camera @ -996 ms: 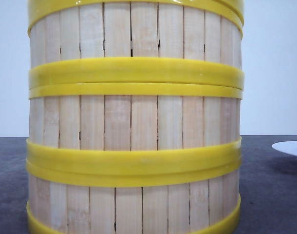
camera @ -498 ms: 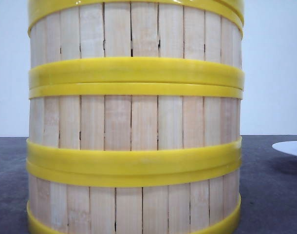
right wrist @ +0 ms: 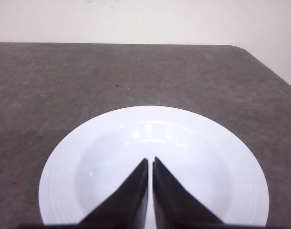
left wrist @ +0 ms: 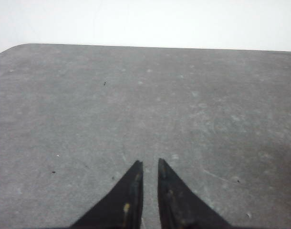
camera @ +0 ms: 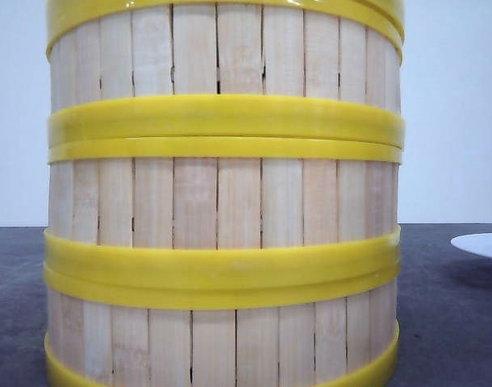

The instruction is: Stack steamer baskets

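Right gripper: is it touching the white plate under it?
Cannot tell. In the right wrist view the right gripper, fingers together, overlaps the white plate, but that angle shows no height gap or contact.

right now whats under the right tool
A white plate lies on the grey table beneath the right tool, which looks shut and empty. The plate looks bare; the fingers cover a strip of its middle, so that part cannot be checked.

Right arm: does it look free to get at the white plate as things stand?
Probably yes. In the right wrist view the right gripper sits over the white plate, its fingers nearly closed and holding nothing, with nothing between them and the plate. The steamer baskets stand off to the plate's left.
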